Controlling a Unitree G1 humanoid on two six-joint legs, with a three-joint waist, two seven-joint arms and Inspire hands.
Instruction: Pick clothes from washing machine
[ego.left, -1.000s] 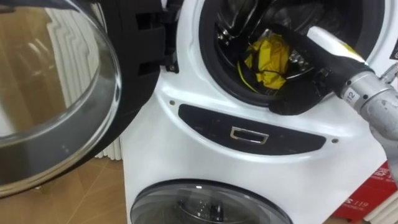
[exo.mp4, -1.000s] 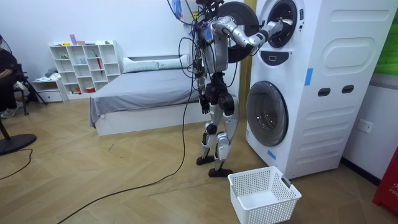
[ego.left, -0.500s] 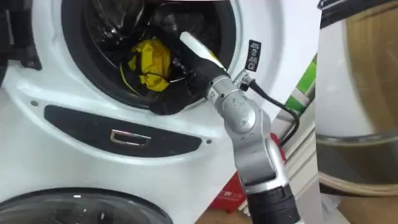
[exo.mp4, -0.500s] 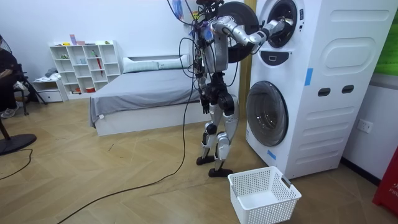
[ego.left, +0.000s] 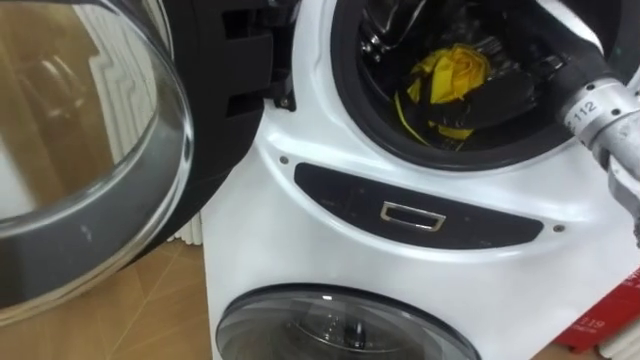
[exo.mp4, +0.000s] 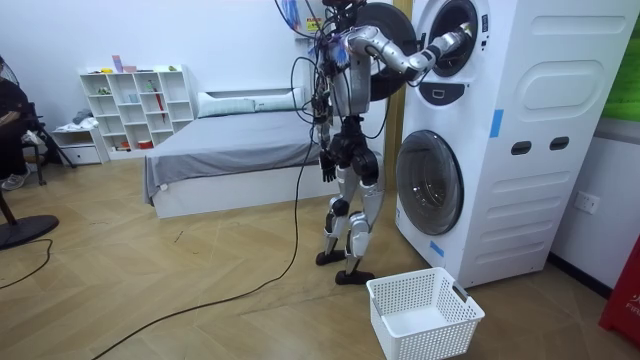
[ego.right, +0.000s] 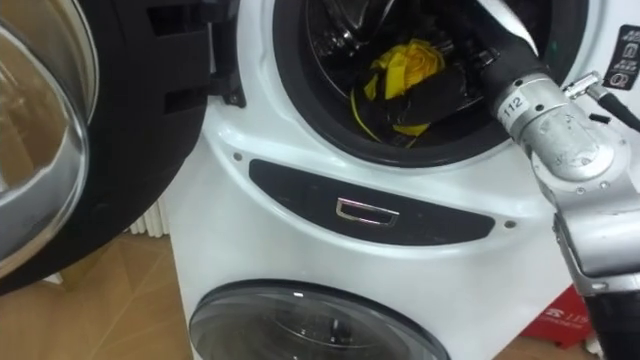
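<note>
We see the robot standing on the wooden floor right in front of the stacked white washing machine (exo.mp4: 480, 140), its right arm raised and reaching into the upper drum (ego.right: 340, 40). Inside that drum lies a crumpled yellow garment (ego.right: 402, 60), low at the front of the opening, just behind the dark rim seal. The right hand (ego.right: 450, 90) is in the drum too, a dark shape just right of the garment and touching or nearly touching its lower right edge. We cannot tell whether its fingers are spread or closed on the cloth, since they merge with the dark of the drum. The round glass door (ego.left: 90, 150) stands swung wide open on the left. Below the opening runs a dark control panel (ego.left: 415, 212), and under it sits the closed lower door (ego.left: 340, 330). In the room view the left hand (exo.mp4: 326, 166) hangs beside the hip, and a white basket (exo.mp4: 440, 338) sits on the floor near the robot's feet.
</note>
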